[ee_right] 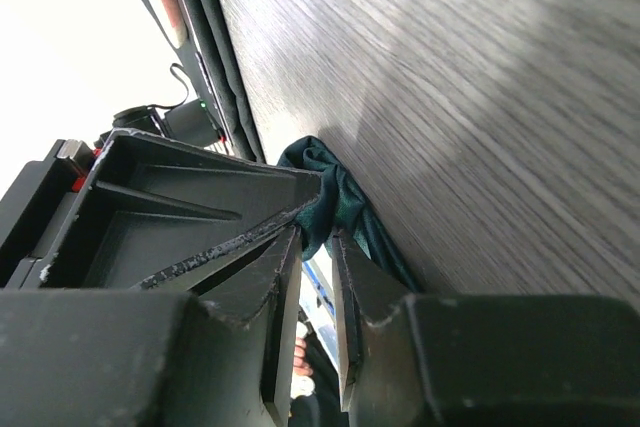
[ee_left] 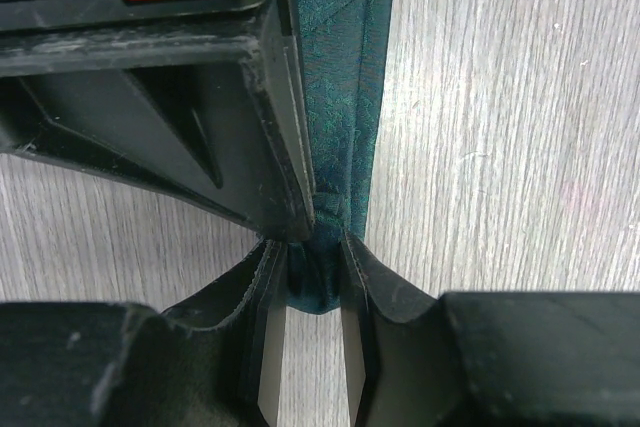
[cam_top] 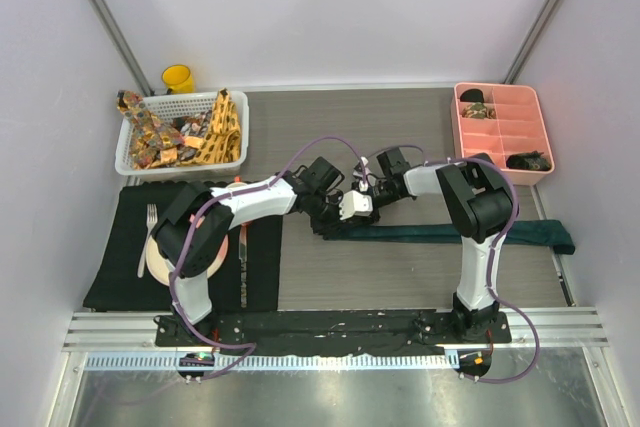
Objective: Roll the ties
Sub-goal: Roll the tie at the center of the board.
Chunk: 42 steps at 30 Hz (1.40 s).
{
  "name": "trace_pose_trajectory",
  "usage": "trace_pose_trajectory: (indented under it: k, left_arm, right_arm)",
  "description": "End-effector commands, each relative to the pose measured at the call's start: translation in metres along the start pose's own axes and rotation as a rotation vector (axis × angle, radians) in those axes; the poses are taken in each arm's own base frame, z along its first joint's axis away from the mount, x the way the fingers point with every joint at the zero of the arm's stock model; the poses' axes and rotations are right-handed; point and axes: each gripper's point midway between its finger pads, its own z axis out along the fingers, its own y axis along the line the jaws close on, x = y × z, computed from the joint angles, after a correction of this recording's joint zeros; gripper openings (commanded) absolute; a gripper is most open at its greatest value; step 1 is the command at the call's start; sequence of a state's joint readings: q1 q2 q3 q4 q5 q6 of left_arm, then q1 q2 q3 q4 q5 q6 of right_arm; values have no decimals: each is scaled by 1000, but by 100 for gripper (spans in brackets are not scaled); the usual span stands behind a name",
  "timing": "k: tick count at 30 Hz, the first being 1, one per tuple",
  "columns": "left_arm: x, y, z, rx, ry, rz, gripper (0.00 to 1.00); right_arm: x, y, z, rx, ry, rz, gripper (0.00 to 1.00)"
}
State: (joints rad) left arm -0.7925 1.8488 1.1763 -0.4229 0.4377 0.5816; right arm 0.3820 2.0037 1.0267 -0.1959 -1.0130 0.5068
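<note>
A plain dark teal tie (cam_top: 450, 233) lies in a long strip across the table, from the centre to the right edge. Both grippers meet at its left end. My left gripper (cam_top: 335, 213) (ee_left: 313, 252) is shut on that end, with bunched teal fabric (ee_left: 340, 97) pinched between its fingertips. Pressed close against it, my right gripper (cam_top: 362, 195) (ee_right: 318, 235) is still partly open around the same bunched tie fabric (ee_right: 345, 197). Patterned yellow-orange and brownish ties (cam_top: 190, 132) are piled in a white basket (cam_top: 128, 159) at the back left.
A pink divided tray (cam_top: 500, 132) at the back right holds dark rolled items. A yellow cup (cam_top: 178, 78) stands behind the basket. On the left, a black placemat (cam_top: 120, 247) carries a plate (cam_top: 160, 265), a fork (cam_top: 150, 232) and a knife (cam_top: 242, 257).
</note>
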Motion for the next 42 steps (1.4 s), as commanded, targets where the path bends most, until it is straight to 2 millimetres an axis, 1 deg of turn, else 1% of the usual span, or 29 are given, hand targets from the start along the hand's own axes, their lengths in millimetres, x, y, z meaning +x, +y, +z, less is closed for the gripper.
trace_pose_trajectory:
  k: [1,4,6,8,9,10,11,12,13,14,15,16,18,21,22,26,28,32,33,35,37,38,41,42]
  left_arm:
    - [-14,0,5,10,-56,-1,29]
    - [-15,-1,5,10,-60,-6,29]
    - [-14,-1,5,8,-60,-12,29]
    - [-14,0,5,3,-58,-15,30]
    - [-13,0,5,5,-58,-15,30]
    - [-12,1,4,0,-58,-19,32]
    - [-13,2,3,-5,-60,-25,35]
    - [-11,3,3,-8,-62,-35,39]
    - [-11,6,-1,-17,-69,-42,46]
    - [-12,7,-4,-20,-78,-46,49]
    - [-11,8,-5,-25,-86,-46,52]
    - [-14,11,-13,-41,-106,-44,59]
    - [-14,12,-18,-53,-133,-34,63]
    - [-15,9,-22,-52,-154,6,73]
    - [-15,9,-22,-52,-157,12,74]
    - [-19,11,-18,-57,-156,39,76]
    - [-22,9,-15,-53,-150,68,77]
    - [-29,5,-5,-48,-120,120,80]
    - [-28,3,-1,-41,-108,120,81]
    - [-30,4,3,-47,-101,117,82]
    - [-27,2,9,-48,-80,118,83]
    - [-25,4,11,-61,-63,122,82]
    - [-18,6,14,-71,-36,123,74]
    - [-16,7,14,-75,-31,121,68]
  right_arm:
    - [-4,16,1,-53,-27,-42,25]
    - [-4,20,1,-73,-37,-44,26]
    - [-2,18,1,-72,-35,-38,26]
    - [-2,16,2,-65,-30,-39,17]
    - [1,12,2,-45,-19,-49,11]
    - [2,7,3,-28,-9,-49,5]
    - [4,1,2,9,4,-36,1]
    - [4,-3,1,31,6,-44,1]
    - [4,-8,0,46,10,-66,1]
    - [7,-12,-1,61,20,-60,1]
    - [5,-16,-2,81,12,-57,1]
    - [5,-20,-3,93,16,-67,1]
    - [7,-26,-4,110,24,-56,1]
    - [8,-32,-5,136,33,-67,1]
    - [9,-33,-5,143,34,-73,1]
    - [8,-33,-7,151,36,-96,1]
    - [7,-33,-7,151,33,-101,1]
    - [1,-26,-7,137,27,-117,1]
    - [0,-23,-7,131,25,-126,1]
    - [0,-19,-8,117,24,-133,1]
    - [-1,-14,-10,109,20,-137,1]
    - [0,-12,-10,101,22,-136,1]
    - [1,-5,-13,90,19,-137,1]
    - [2,-2,-13,78,19,-138,1]
